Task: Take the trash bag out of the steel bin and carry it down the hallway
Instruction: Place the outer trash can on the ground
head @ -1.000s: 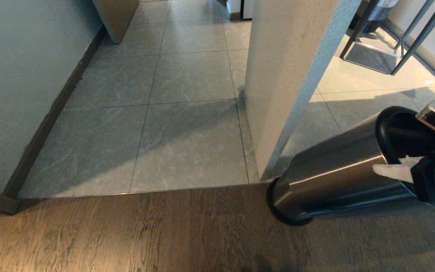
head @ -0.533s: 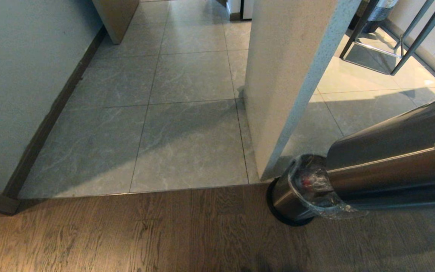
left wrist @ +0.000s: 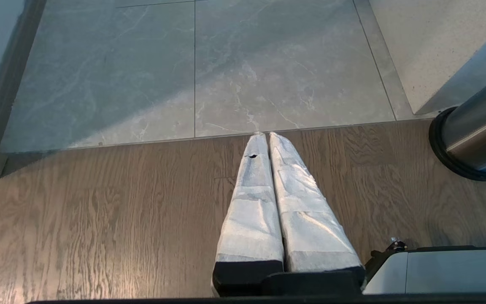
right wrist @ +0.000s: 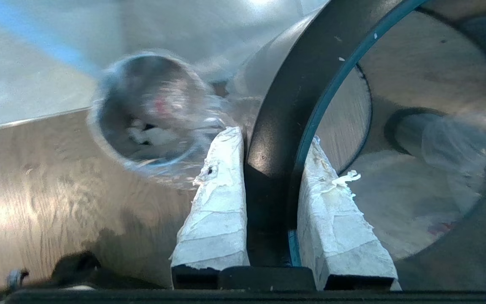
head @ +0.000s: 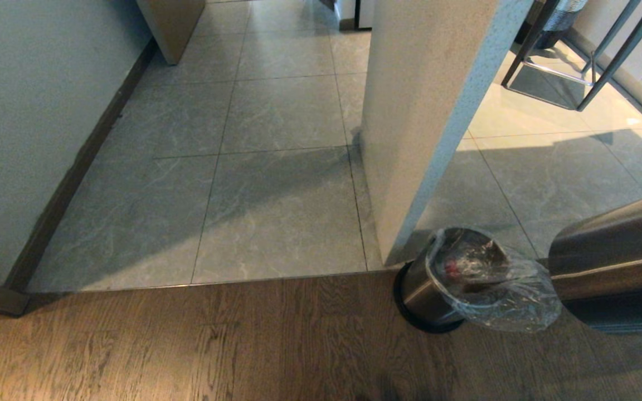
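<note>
Risk at the rim: my right gripper (right wrist: 272, 141) is clamped on the thick black rim of the brushed-steel round bin shell (head: 611, 262), which hangs tilted.
The thin, clear, crinkled trash bag (head: 499, 295) sits in a small steel inner pail (head: 418, 287) on the wood-plank floor (head: 187, 345). My narrow pinch could slip and drop the shell onto the bag, tearing the plastic. My left gripper (left wrist: 265, 137) hangs clenched and empty. I can read no writing anywhere.

Brushed steel bin (head: 616, 262), crinkled clear plastic trash bag (head: 499, 289), grained wood floor (head: 187, 345).
</note>
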Robot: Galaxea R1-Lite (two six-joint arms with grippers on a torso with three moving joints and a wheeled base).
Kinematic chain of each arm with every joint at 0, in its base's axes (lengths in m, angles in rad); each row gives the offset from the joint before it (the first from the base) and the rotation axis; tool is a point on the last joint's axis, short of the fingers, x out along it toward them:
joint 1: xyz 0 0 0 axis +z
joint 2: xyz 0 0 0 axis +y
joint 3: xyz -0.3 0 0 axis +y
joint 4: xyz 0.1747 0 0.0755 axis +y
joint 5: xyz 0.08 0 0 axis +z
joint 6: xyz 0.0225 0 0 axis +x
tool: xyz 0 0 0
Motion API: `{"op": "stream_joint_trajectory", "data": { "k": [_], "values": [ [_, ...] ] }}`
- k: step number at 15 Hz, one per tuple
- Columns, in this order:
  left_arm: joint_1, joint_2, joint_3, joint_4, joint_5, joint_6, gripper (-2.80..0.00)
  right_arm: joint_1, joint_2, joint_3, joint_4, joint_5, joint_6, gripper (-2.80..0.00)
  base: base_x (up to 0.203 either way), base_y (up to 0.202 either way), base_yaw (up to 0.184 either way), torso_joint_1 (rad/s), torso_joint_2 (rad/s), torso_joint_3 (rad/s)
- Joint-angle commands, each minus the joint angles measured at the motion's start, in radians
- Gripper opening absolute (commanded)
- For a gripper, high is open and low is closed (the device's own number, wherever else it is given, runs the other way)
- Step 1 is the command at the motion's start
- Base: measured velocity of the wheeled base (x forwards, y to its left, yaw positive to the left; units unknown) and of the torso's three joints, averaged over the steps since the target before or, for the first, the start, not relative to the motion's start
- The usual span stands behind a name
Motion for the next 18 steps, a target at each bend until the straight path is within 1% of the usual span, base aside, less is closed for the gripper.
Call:
{"op": "stream_joint_trajectory", "data": {
  "k": [1, 3, 4, 6, 9, 10, 12, 16, 18],
  "values": [
    [0.000, 0.000, 0.000, 0.000, 0.000, 0.000, -2.80, -0.064, 0.128, 0.004, -0.028, 0.001, 0.033, -2.80, 0.000, 0.000, 0.000, 0.000, 0.00, 0.000],
    [0.000, -0.001, 0.000, 0.000, 0.000, 0.000, -2.80, -0.107, 0.245, 0.011, -0.097, 0.004, 0.096, -2.80, 0.000, 0.000, 0.000, 0.000, 0.00, 0.000],
    [0.000, 0.000, 0.000, 0.000, 0.000, 0.000, -2.80, -0.124, 0.317, 0.014, -0.131, 0.007, 0.111, -2.80, 0.000, 0.000, 0.000, 0.000, 0.00, 0.000],
    [0.000, 0.000, 0.000, 0.000, 0.000, 0.000, -2.80, -0.140, 0.468, 0.010, -0.219, 0.011, 0.124, -2.80, 0.000, 0.000, 0.000, 0.000, 0.00, 0.000],
    [0.000, -0.002, 0.000, 0.000, 0.000, 0.000, -2.80, -0.149, 0.727, -0.032, -0.411, 0.031, 0.126, -2.80, 0.000, 0.000, 0.000, 0.000, 0.00, 0.000],
    [0.000, 0.000, 0.000, 0.000, 0.000, 0.000, -2.80, -0.152, 0.812, -0.075, -0.459, 0.038, 0.121, -2.80, 0.000, 0.000, 0.000, 0.000, 0.00, 0.000],
    [0.000, -0.001, 0.000, 0.000, 0.000, 0.000, -2.80, -0.159, 0.957, -0.200, -0.513, 0.046, 0.110, -2.80, 0.000, 0.000, 0.000, 0.000, 0.00, 0.000],
    [0.000, 0.000, 0.000, 0.000, 0.000, 0.000, -2.80, -0.164, 1.206, -0.362, -0.649, 0.052, 0.040, -2.80, 0.000, 0.000, 0.000, 0.000, 0.00, 0.000],
    [0.000, 0.000, 0.000, 0.000, 0.000, 0.000, -2.80, -0.165, 1.291, -0.445, -0.686, 0.052, 0.009, -2.80, 0.000, 0.000, 0.000, 0.000, 0.00, 0.000]
  ]
}}
